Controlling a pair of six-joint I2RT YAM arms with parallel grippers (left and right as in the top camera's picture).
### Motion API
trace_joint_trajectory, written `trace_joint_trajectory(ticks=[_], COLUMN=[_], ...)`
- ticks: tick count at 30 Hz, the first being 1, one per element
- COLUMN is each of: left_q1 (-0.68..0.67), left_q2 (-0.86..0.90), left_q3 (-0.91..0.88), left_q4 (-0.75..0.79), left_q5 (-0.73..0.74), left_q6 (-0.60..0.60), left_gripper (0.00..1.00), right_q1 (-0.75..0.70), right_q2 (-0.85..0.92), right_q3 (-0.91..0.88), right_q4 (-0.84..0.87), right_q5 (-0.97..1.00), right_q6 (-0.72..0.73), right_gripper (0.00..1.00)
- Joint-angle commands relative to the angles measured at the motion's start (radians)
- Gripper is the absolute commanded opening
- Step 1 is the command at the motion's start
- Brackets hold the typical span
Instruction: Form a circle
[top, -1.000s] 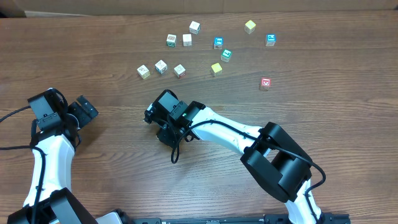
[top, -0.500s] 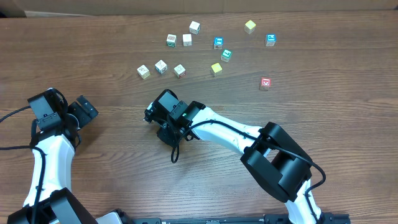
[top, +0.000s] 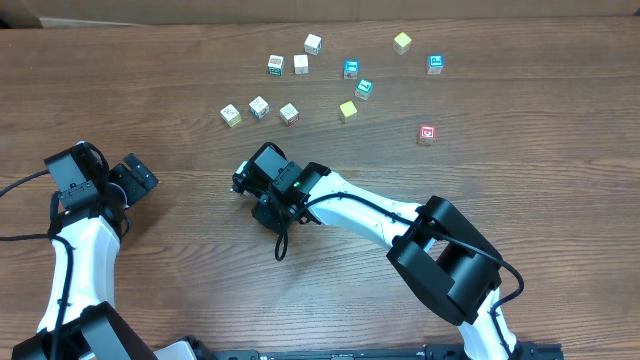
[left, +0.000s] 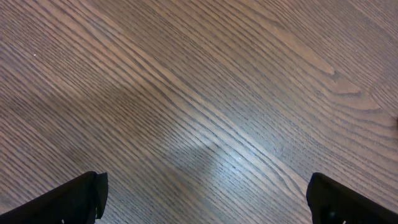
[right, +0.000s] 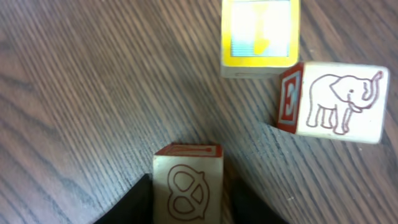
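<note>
At the desk's (right: 93, 93) middle, I am seating the pretzel cube (right: 186, 177) into the circle (right: 339, 102). My right pincer (right: 186, 202) is flanking it, and I cannot tell whether it is gripping. Next, I judge, calls for closing on the cube again.

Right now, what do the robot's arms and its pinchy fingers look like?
Both arms are white tubes joined by chunky black blocks. The left arm and right arm each have thin black cables looping beside them. The left gripper and right gripper are black and boxy, with two flat black fingers each. A tiny green light shows near the right wrist.
</note>
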Motion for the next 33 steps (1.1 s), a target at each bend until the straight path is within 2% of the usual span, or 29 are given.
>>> trace_joint_trajectory(ticks=[1, 5, 7, 11, 17, 25, 33], left_q1=[0.004, 0.004, 0.003, 0.004, 0.003, 0.003, 0.004], left_q2=[-0.015, -0.015, -0.015, -0.015, -0.015, -0.015, -0.015], left_q3=[-0.002, -0.002, -0.002, -0.002, -0.002, -0.002, -0.002], left_q4=[0.001, 0.001, 0.001, 0.001, 0.001, 0.001, 0.001], left_q5=[0.003, 0.003, 0.003, 0.003, 0.003, 0.003, 0.003], left_q6=[-0.009, -0.009, -0.009, -0.009, -0.009, -0.009, -0.009], left_gripper=[1.00, 0.99, 1.00, 1.00, 0.99, 1.00, 0.99], right_q1=[-0.005, -0.005, -0.005, -0.005, -0.003, -0.003, -0.004], right_q2=[0.013, 0.013, 0.013, 0.013, 0.013, 0.013, 0.013], right_q3=[0.005, 0.005, 0.005, 0.005, 0.005, 0.005, 0.005], right_q4=[0.004, -0.004, -0.012, -0.026, -0.034, -0.025, -0.008], right_q5=[0.010, 0.010, 0.006, 0.006, 0.006, 0.006, 0.047], right_q6=[0.002, 0.048, 0.050, 0.050, 0.050, 0.050, 0.049], right_gripper=[0.50, 0.53, 0.52, 0.39, 0.38, 0.31, 0.30])
